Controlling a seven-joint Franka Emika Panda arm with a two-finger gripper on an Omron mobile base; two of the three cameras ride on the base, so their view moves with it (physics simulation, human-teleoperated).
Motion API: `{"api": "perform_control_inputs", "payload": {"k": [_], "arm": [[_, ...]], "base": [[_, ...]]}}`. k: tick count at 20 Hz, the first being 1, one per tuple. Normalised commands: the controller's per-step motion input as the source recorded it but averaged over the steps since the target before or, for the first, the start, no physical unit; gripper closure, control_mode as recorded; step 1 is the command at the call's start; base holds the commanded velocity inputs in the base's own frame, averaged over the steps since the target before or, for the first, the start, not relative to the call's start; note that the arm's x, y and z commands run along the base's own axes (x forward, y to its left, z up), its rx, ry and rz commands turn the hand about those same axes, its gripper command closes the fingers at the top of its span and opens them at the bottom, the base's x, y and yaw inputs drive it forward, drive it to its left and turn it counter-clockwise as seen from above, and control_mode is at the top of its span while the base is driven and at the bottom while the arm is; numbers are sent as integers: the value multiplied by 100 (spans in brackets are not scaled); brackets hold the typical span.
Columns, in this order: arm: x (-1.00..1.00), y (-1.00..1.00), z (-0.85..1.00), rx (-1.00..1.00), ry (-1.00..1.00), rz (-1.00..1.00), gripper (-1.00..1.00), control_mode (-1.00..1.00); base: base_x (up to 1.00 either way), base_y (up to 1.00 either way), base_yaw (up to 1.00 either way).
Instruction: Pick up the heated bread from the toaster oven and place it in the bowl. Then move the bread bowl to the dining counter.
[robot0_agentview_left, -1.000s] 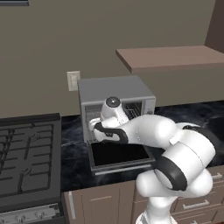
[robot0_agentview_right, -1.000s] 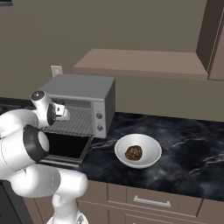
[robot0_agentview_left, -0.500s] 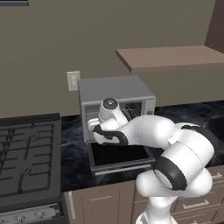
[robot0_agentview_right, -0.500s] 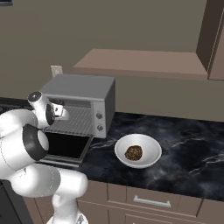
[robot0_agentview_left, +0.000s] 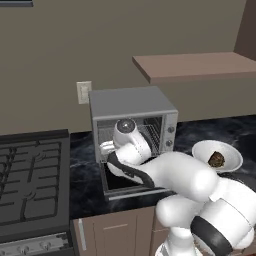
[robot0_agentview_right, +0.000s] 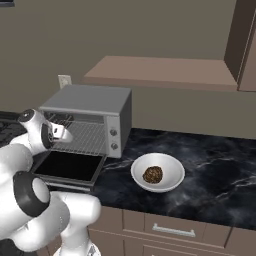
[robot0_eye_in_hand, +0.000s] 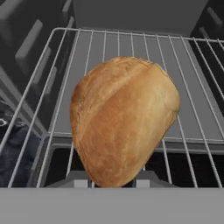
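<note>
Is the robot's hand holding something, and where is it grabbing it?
Yes, the hand holds the heated bread, pinching its lower end, over the toaster oven's wire rack.

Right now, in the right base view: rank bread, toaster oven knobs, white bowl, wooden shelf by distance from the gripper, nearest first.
1. Bread, at the gripper, over the toaster oven's rack.
2. Knobs, on the oven's front, right of the gripper.
3. White bowl, on the black counter right of the oven, holding a dark lump.
4. Wooden shelf, up on the wall, farthest.
</note>
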Motion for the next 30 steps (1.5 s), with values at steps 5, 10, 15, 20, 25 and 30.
{"api": "perform_control_inputs", "payload": {"k": [5,10,15,20,25,30], "arm": [[-100,-16,36,6,-8,-26,100,-100],[-100,-48,57,14,-9,-36,100,-100],[-86,-77,64,19,0,-39,100,-100],[-38,-100,64,25,0,-34,100,-100],[-2,-100,25,31,3,-23,100,-100],[0,-100,0,34,2,-7,100,-100]], "base": [[0,0,0],[0,0,0],[0,0,0],[0,0,0],[0,0,0],[0,0,0]]}}
